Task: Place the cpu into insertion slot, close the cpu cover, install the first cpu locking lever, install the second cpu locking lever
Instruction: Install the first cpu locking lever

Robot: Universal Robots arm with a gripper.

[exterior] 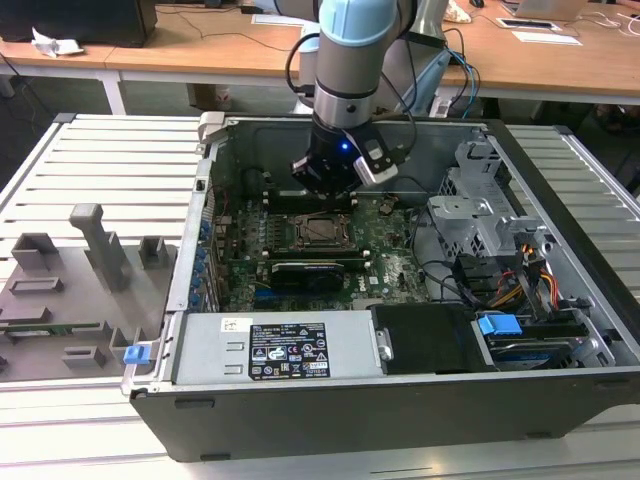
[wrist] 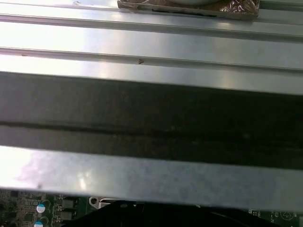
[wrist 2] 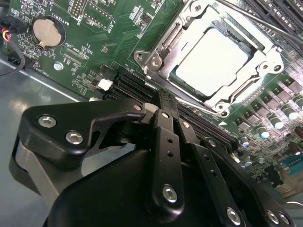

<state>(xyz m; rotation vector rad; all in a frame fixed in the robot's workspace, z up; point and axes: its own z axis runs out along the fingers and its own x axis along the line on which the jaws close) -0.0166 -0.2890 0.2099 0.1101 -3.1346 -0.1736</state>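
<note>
The cpu [wrist 2: 214, 60], a pale square chip, lies flat in its socket on the green motherboard [wrist 2: 102, 35]. The cpu cover [wrist 2: 163, 59], a metal frame with a square window, lies down around it. A thin lever rod [wrist 2: 265, 26] runs along the socket's far side. In the exterior view the socket [exterior: 320, 232] sits mid-board, and my gripper [exterior: 323, 192] hangs just above its rear edge. In the second wrist view the gripper [wrist 2: 160, 98] has its black fingers [wrist 2: 163, 142] drawn together with nothing between them, the tips beside the socket's corner.
A long black card [exterior: 318, 270] lies in front of the socket, and the grey power supply [exterior: 285, 350] behind the case's front wall. Drive cage [exterior: 480, 215] and cables [exterior: 530, 280] fill the exterior view's right. A grey fixture tray [exterior: 80, 290] lies outside the case. The case wall [wrist: 151, 118] is close.
</note>
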